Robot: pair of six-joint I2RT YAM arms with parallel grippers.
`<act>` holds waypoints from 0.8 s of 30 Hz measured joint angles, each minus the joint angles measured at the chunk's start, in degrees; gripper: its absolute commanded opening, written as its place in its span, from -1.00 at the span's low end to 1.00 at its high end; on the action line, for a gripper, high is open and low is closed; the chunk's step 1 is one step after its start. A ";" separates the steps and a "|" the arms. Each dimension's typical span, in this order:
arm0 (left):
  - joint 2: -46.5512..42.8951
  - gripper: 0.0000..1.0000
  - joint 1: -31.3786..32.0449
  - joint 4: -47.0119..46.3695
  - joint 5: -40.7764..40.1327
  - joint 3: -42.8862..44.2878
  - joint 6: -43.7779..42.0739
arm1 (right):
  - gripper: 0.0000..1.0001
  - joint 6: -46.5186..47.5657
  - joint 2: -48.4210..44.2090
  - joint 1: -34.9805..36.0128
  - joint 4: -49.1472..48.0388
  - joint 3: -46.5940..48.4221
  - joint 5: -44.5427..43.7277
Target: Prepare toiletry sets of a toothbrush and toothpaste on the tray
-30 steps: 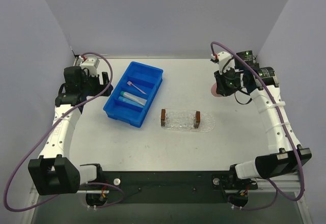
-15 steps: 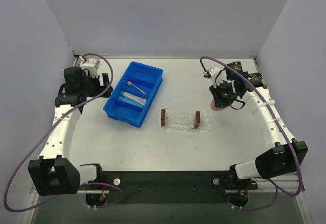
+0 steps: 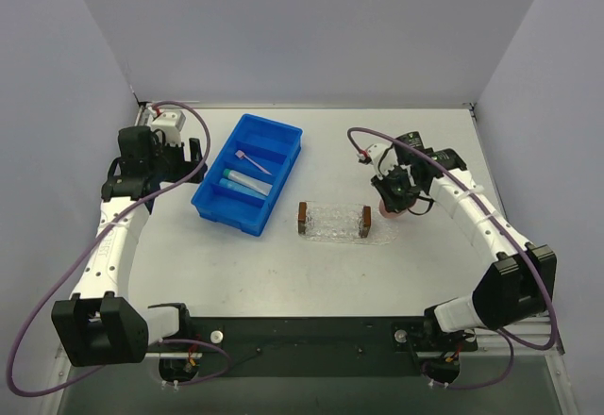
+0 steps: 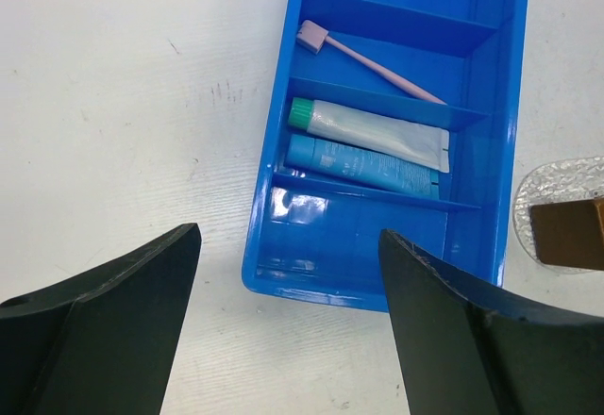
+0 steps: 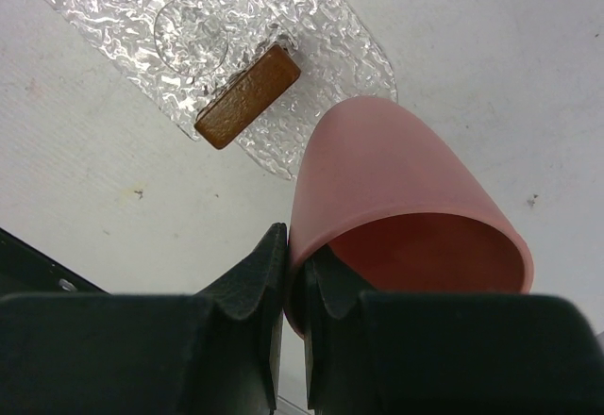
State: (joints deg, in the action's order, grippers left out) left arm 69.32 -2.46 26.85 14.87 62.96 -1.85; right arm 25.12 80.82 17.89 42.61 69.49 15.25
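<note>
The pink-lilac toothbrush (image 3: 253, 161) (image 4: 368, 58) lies in the blue bin (image 3: 215, 205) (image 4: 269, 207). Two toothpaste tubes lie in the compartment beside it, a pale grey-blue one (image 4: 377, 132) and a brighter blue one (image 4: 363, 164). The clear glittery tray (image 3: 333, 223) (image 5: 208, 28) with brown end blocks lies mid-table, nothing in it. My left gripper (image 4: 288, 340) is open, near the bin's near-left end. My right gripper (image 5: 300, 273) is shut on the rim of a pink cup (image 5: 396, 207) (image 3: 388, 207), held just right of the tray's right end.
The blue bin stands left of the tray, slanted toward the back. Grey walls close in the table on three sides. The arm bases and a black rail (image 3: 302, 335) run along the near edge.
My right gripper has carried the pink cup from the back right toward the left and nearer, to the tray's right end. The left arm has barely moved.
</note>
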 measured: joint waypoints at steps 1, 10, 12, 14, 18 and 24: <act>0.00 0.73 0.00 -0.02 -0.11 -0.04 -0.13 | -1.00 0.00 0.20 0.17 -0.35 -0.07 -0.02; 0.00 0.73 0.00 -0.07 -0.37 -0.37 -0.39 | -1.00 0.00 2.56 1.09 -3.06 -2.84 -0.26; 0.02 0.73 0.00 -0.04 -0.37 -0.50 -0.39 | -1.00 -0.02 2.56 1.38 -3.06 -3.72 -0.26; 0.00 0.73 0.00 -0.07 -0.39 -0.70 -0.39 | -1.00 -0.02 2.56 1.68 -3.26 -4.42 -0.26; 0.02 0.73 0.00 -0.09 -0.55 -0.81 -0.39 | -1.00 -0.02 2.56 1.81 -3.58 -5.33 -0.26; 0.00 0.73 0.00 -0.07 -0.57 -0.87 -0.39 | -1.00 -0.02 2.56 2.08 -3.98 -6.03 -0.26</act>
State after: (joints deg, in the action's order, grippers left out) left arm 69.32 -2.46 26.79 14.31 62.08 -2.24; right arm 25.10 83.37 19.97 38.63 63.46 14.98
